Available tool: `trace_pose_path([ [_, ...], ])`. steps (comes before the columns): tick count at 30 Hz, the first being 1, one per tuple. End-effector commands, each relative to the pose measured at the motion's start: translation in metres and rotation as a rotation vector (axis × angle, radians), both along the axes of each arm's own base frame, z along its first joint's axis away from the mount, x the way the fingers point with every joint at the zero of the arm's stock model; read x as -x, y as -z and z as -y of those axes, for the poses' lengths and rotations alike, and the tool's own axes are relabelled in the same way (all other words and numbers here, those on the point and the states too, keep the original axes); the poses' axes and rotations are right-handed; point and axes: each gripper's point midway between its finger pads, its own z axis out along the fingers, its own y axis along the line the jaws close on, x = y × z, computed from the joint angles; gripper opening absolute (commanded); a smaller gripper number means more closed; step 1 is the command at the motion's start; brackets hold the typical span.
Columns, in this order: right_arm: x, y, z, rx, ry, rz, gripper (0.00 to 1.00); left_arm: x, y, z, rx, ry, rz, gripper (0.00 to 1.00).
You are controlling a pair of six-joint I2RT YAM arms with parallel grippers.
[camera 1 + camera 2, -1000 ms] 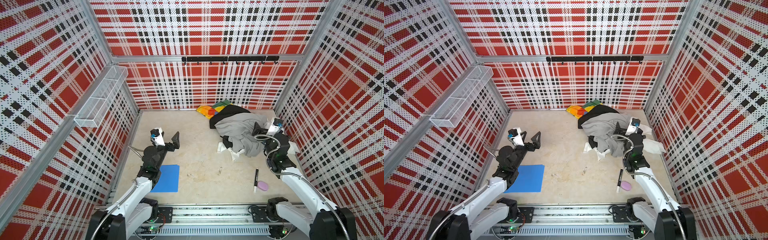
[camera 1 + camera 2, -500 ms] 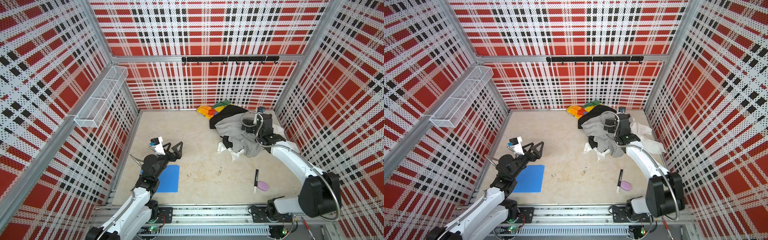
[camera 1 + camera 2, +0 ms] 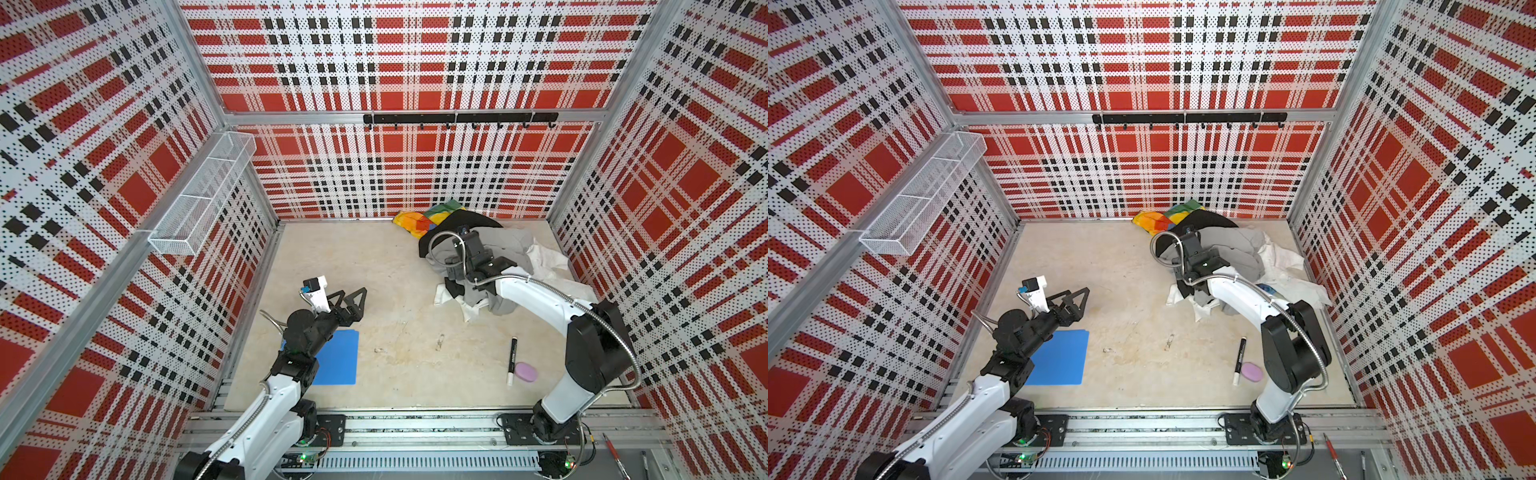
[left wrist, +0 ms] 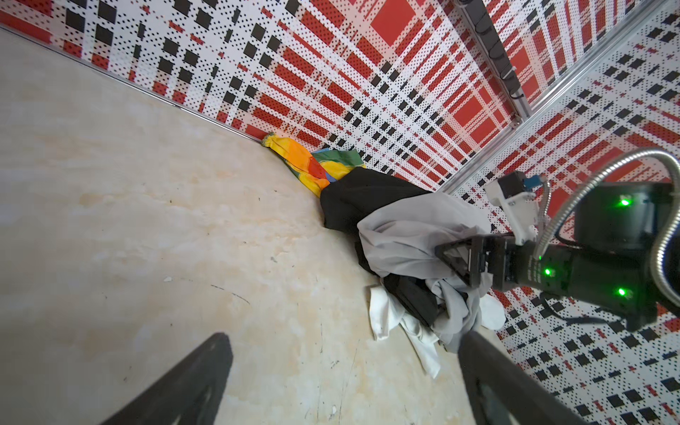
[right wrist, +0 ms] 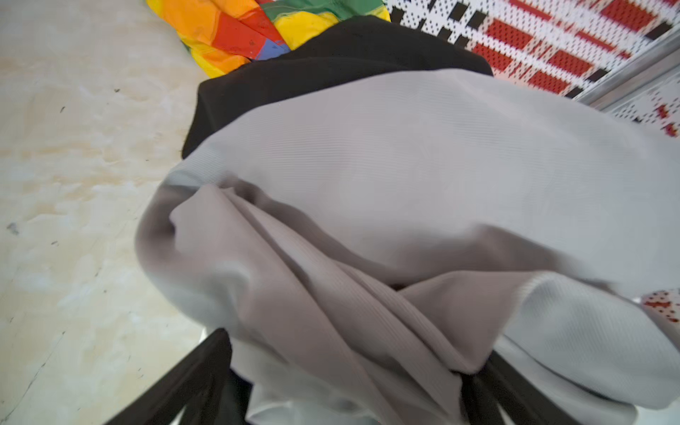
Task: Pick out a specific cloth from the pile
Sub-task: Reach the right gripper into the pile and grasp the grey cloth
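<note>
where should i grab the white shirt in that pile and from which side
Probably the white cloth's bare spread on the right side of the pile, pinched at a wrinkle from above. Nothing lies on it there, while the grey garment covers its middle.

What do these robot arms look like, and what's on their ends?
The left arm and right arm match: white shells between chunky black joints, a ribbed silver hose looping alongside. Small green lights dot the right arm's black parts. The left tool and right tool are black, each with two triangular open-framed fingers. A white camera block with a blue part sits at each wrist.
</note>
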Motion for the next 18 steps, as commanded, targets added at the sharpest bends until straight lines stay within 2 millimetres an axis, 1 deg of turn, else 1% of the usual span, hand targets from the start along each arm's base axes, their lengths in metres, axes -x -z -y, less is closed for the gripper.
trace_pose_path([
  [1,0.012,-0.038,0.016,0.053,0.052,0.094,1.0,0.001,0.001,-0.002,0.008,0.001,-0.008,0.99],
  [4,0.029,-0.052,0.013,0.045,0.024,0.113,1.0,-0.002,0.001,-0.005,0.009,-0.005,-0.014,0.99],
  [6,0.039,-0.046,0.003,0.0,-0.031,0.082,1.0,-0.003,0.001,-0.006,0.008,-0.006,-0.015,0.99],
  [8,0.044,-0.026,-0.011,-0.043,-0.107,0.024,1.0,-0.004,-0.001,-0.007,0.009,-0.011,-0.012,0.99],
  [10,0.041,-0.001,-0.015,-0.017,-0.113,-0.031,1.0,-0.004,-0.002,-0.008,0.012,-0.016,-0.01,0.99],
  [14,0.028,0.039,-0.011,0.048,-0.06,-0.13,1.0,-0.003,-0.003,-0.006,0.023,-0.007,-0.011,0.99],
  [18,0.015,0.08,0.002,0.048,0.006,-0.221,1.0,0.0,-0.002,-0.007,0.027,-0.011,-0.009,0.99],
])
